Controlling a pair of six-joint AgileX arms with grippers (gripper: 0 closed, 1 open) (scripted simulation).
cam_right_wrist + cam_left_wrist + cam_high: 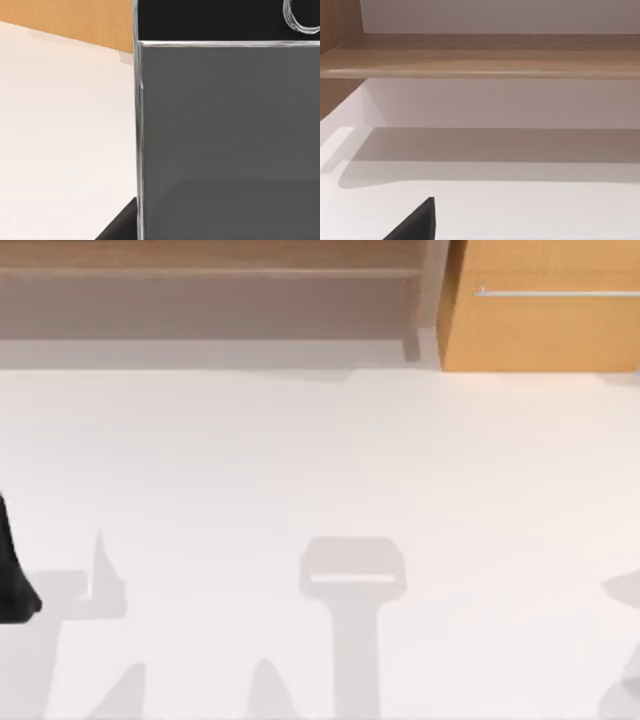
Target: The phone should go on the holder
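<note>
The phone (pixel 225 125) stands very close in the right wrist view, with its grey screen, a black band, part of the round home button and a silver edge showing. My right gripper's black finger (pixel 120 226) lies against that silver edge, so the gripper looks shut on the phone. In the top view a pale grey shadow with a light slit lies near the table's front middle. My left arm (pixel 15 580) shows as a black part at the table's left edge. One black fingertip (pixel 417 222) appears in the left wrist view.
A wooden shelf (pixel 210 270) runs along the back of the white table (pixel 320 460). An orange cabinet with a metal handle (pixel 545 310) stands at the back right. Grey shadows lie along the table's front.
</note>
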